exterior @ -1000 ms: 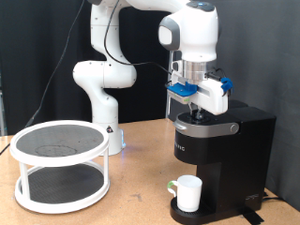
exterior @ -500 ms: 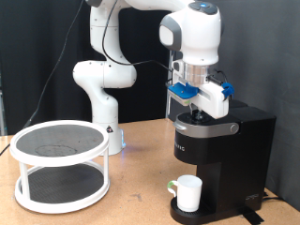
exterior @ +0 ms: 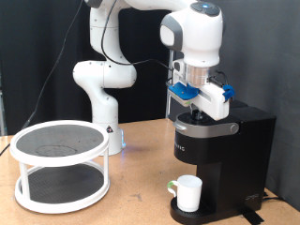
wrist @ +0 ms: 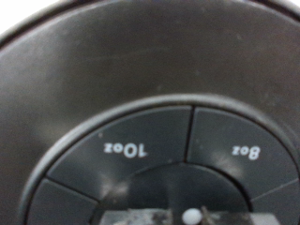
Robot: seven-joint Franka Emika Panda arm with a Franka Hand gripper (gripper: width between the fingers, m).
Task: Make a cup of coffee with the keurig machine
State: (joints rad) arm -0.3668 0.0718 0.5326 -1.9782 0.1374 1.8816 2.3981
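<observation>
Exterior view, near to far: we see the cup (exterior: 188,192) upright on the round drip tray at the foot of the keurig machine (exterior: 225,155), under the brew head, handle toward the exterior view's left. So the cup placement looks done. The machine's lid looks closed; we can't see a pod.

Above it, the claw (exterior: 199,111) is down at the machine's top panel, fingers partly hidden by the blue and white mount. The fingers are together, and nothing shows between them.

Wrist view is filled by the size-select ring: the 10oz button (wrist: 127,148) and the 8oz button (wrist: 247,150) sit side by side, very close to the lens and blurred. We read this as the button-press step. Contact isn't visible, so we can't say if a button is touched.

To do it well, we judge:
- centre the fingertip on one segment, not on the seam between 10oz and 8oz
- press straight down, light force, no sideways drag
- the cup looks small; the smaller size seems safer against overflow

On the exterior view's left, the two-tier round rack (exterior: 60,164) stands on the tabletop (exterior: 141,202), well apart from the machine. Behind it is the arm base (exterior: 98,89).
</observation>
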